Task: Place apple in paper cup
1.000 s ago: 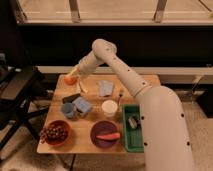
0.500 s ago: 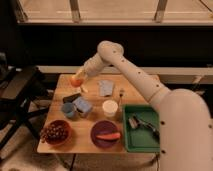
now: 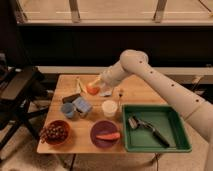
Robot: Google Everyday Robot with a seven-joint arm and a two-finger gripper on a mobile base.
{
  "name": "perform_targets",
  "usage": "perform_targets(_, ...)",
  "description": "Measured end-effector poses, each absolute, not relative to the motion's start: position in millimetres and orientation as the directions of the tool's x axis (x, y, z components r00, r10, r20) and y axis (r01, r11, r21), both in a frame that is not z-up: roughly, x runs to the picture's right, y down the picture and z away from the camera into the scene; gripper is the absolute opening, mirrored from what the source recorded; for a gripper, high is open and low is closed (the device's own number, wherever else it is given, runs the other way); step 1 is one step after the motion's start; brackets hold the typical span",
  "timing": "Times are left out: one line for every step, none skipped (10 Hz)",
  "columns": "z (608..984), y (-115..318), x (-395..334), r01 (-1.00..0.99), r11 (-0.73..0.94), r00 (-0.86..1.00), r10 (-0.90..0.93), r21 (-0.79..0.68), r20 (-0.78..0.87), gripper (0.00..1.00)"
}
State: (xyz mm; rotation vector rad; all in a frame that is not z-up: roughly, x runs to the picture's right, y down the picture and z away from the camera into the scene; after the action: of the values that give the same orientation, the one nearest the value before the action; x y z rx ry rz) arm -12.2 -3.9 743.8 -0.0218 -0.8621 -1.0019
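Front row: a red bowl of grapes, a purple plate bearing a carrot, and a green tray line the near edge of the wooden desk.
Middle: the paper cup stands upright just left of the tray, a blue-grey mug farther left.
Apple: behind and left of the cup, not over it.
Claw: pinching the apple, at the end of a white arm entering from the right.

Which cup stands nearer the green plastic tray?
The short cream-white paper cup; the blue-grey mug stands farther away. The gripper, behind them, holds the small orange-red apple.
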Motion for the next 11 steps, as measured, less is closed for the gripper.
perform_targets(742.0,-1.4,-10.3,0.742,0.567,0.246,-0.726,0.358,0.642,0.00)
perform_targets(741.8,-1.7,-10.7,0.741,0.567,0.245,-0.726,0.359,0.642,0.00)
perform_targets(741.8,-1.9,-12.1,0.742,0.566,0.243,-0.727,0.360,0.642,0.00)
perform_targets(741.7,-2.3,-12.3,0.742,0.566,0.243,-0.727,0.360,0.642,0.00)
perform_targets(742.7,-2.4,-10.9,0.742,0.566,0.246,-0.727,0.358,0.641,0.00)
perform_targets(745.1,-2.8,-8.8,0.742,0.574,0.260,-0.722,0.346,0.642,0.00)
perform_targets(746.4,-3.8,-1.9,0.738,0.589,0.282,-0.713,0.331,0.642,0.00)
perform_targets(746.9,-3.6,14.3,0.732,0.608,0.315,-0.701,0.306,0.640,0.00)
perform_targets(746.2,-1.7,27.0,0.728,0.625,0.342,-0.688,0.283,0.640,0.00)
perform_targets(744.4,4.9,44.8,0.721,0.650,0.384,-0.663,0.241,0.642,0.00)
perform_targets(742.4,16.7,58.9,0.716,0.670,0.421,-0.639,0.197,0.643,0.00)
